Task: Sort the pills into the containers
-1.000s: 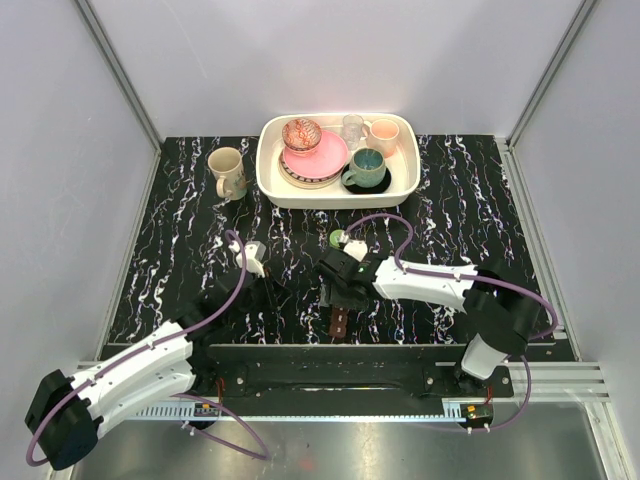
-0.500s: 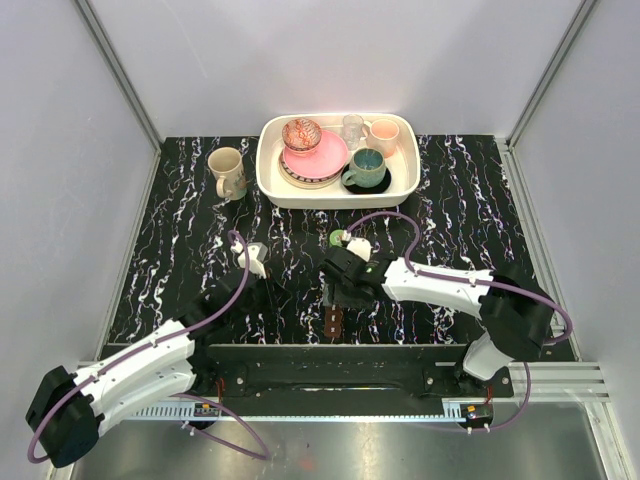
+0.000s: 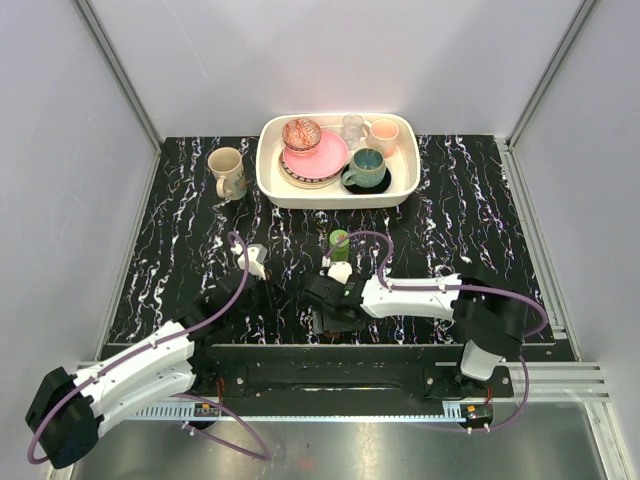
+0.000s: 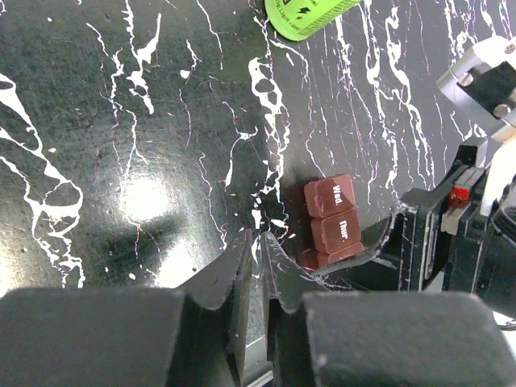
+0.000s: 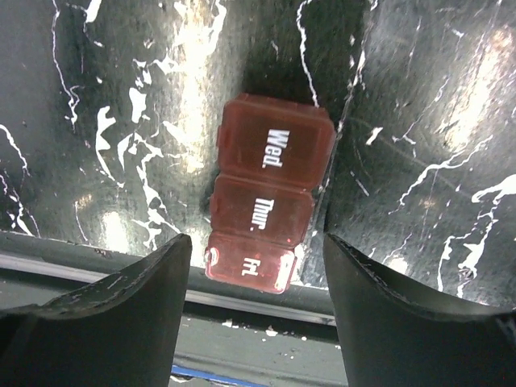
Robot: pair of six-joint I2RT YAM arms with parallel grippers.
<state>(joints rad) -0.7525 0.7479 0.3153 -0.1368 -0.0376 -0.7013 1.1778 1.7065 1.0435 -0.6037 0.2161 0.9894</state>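
The containers are a small red-brown pill case [image 5: 266,205] with shut lids marked Wed., Thur. and Fri. It lies flat, and its Fri. end reaches the table's front edge. My right gripper [image 5: 256,242] is open and straddles that end, one finger on each side with a gap to the case. From above, the right gripper [image 3: 322,318] covers most of the case. My left gripper [image 4: 258,242] is shut on nothing, just left of the case [image 4: 332,222], low over the table [image 3: 268,288]. No pills show in any view.
A green bottle [image 3: 339,240] is on the table just behind the right wrist, also seen from the left wrist [image 4: 310,14]. A white tray [image 3: 272,185] of crockery and a beige mug [image 3: 227,172] are at the back. A black rail [image 3: 330,355] runs along the front edge.
The right arm has moved left and toward the front edge, over the case, so the case barely shows from above and more of the green bottle does. The left arm has not moved.
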